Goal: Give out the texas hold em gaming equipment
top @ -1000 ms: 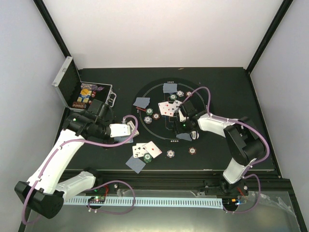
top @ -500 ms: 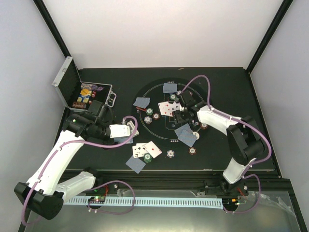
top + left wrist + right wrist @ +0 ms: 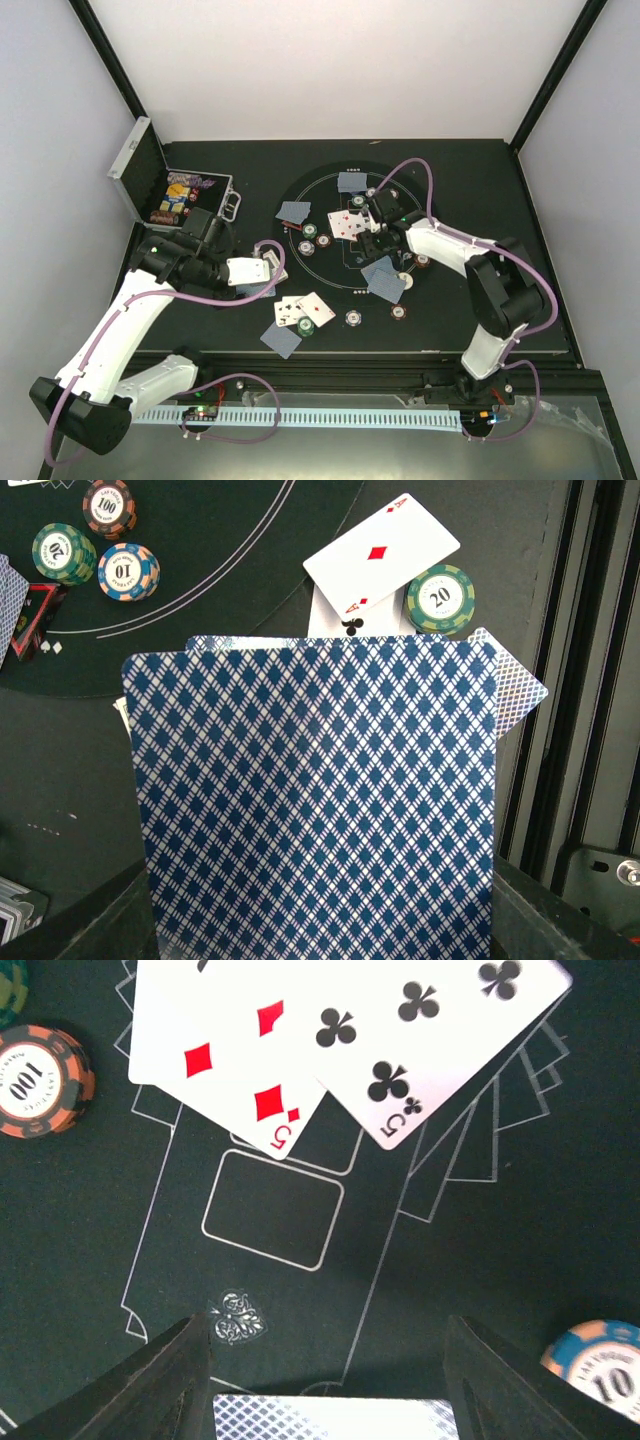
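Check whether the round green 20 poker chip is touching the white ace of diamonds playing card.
Touching. In the left wrist view the green 20 chip sits on the ace of diamonds card, covering part of its edge.

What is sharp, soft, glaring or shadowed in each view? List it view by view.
Top external: even light, no glare on the black mat, chips too small to read. Left wrist: blue-backed card fills the lower middle of the frame, pattern crisp; green 20 chip legible. Right wrist: five of clubs sharp and bright; fingers at the bottom dark and soft.
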